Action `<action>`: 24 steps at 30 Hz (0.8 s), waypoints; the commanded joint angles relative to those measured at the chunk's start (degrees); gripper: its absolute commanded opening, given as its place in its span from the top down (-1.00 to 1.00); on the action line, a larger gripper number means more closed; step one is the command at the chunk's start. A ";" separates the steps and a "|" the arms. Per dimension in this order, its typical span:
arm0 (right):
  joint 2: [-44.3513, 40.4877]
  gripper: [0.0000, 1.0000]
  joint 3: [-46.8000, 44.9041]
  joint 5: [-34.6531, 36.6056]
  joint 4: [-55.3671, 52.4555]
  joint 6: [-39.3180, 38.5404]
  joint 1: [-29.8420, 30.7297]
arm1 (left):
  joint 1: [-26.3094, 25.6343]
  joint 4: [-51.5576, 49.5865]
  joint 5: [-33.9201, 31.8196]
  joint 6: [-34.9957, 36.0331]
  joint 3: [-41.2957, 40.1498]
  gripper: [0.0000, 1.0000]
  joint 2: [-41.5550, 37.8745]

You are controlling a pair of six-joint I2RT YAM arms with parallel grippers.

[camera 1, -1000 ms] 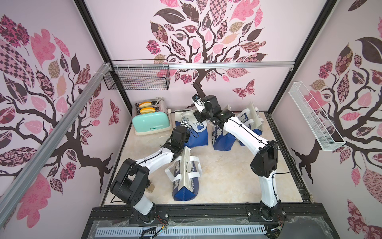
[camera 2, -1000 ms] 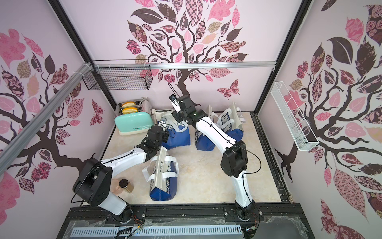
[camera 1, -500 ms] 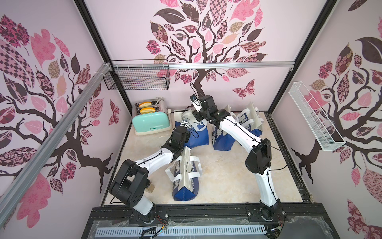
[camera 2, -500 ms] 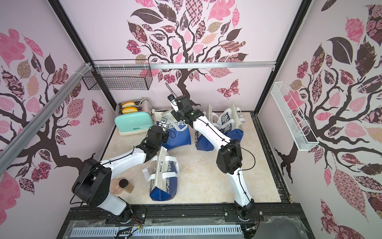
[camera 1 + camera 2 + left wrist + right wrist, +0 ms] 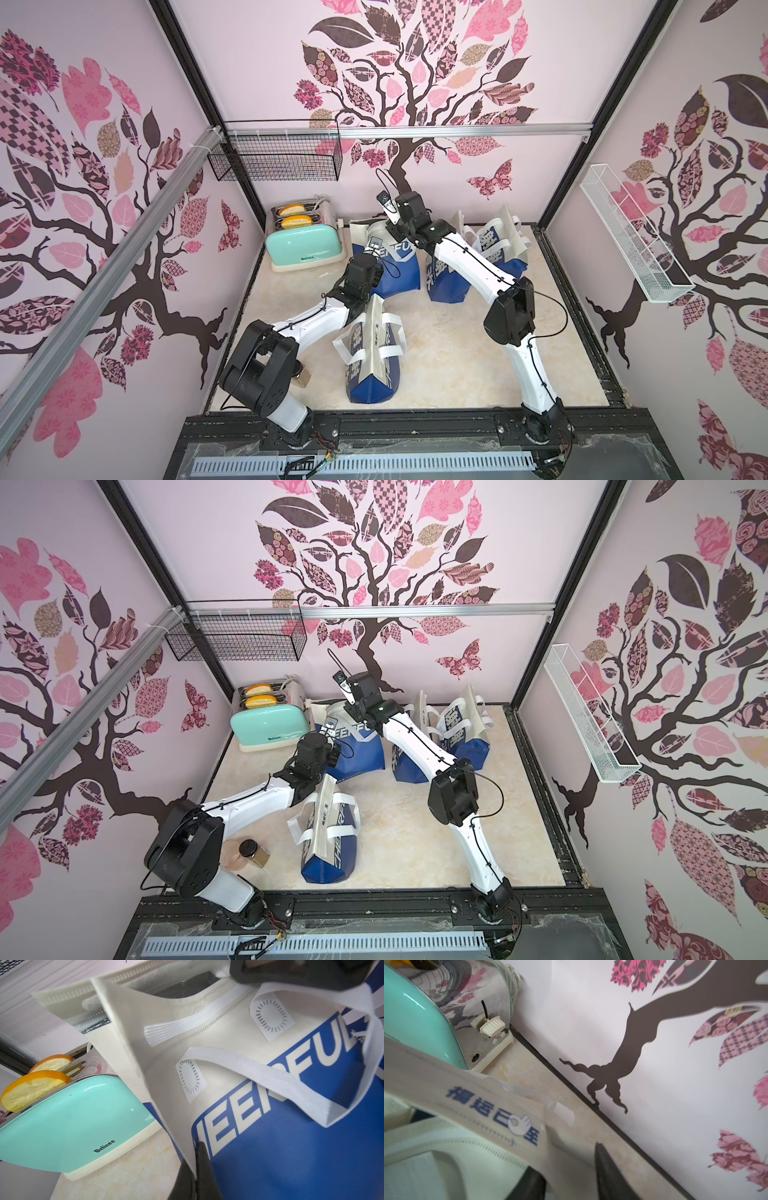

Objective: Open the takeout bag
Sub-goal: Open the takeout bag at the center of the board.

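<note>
Marble worktop point(image 5: 449, 353) carried the bag point(image 5: 405, 282) at the back, beside the toaster point(image 5: 305, 249); we pinched its side fold with the left fingers point(image 5: 204, 1167), seemingly to anchor it, while the right fingers point(image 5: 608, 1169), spread, straddled its far rim.

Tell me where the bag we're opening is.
In both top views the bag stands at the back, right of the toaster, left of two more bags.

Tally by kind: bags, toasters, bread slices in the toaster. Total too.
Takeout bags: 4
Toaster: 1
Bread slices: 2
Total: 7
</note>
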 commanded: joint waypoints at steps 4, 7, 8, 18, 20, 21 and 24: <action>-0.36 1.00 2.99 6.05 0.17 -1.45 0.20 | -0.16 0.65 -0.76 0.33 -1.09 1.00 -0.35; -3.94 1.00 -0.71 9.75 3.06 -4.53 0.82 | 0.61 0.47 -0.58 -1.00 -0.86 1.00 0.45; -5.21 1.00 -1.81 10.91 3.74 -5.77 1.10 | 1.05 0.37 -0.21 -1.55 -0.82 1.00 0.86; -14.51 1.00 -8.41 20.45 6.97 -17.58 2.96 | 4.54 -3.39 -2.91 -3.81 1.48 1.00 4.29; -15.43 1.00 -8.92 21.90 7.64 -19.89 3.27 | 4.88 -3.39 -3.82 -3.30 1.46 1.00 4.25; -15.66 1.00 -8.85 22.71 7.80 -21.25 3.40 | 4.93 -3.39 -4.36 -2.96 1.40 1.00 4.33; -16.02 1.00 -8.83 25.24 9.34 -26.16 4.13 | 5.02 -2.94 -6.00 -1.65 1.30 1.00 4.33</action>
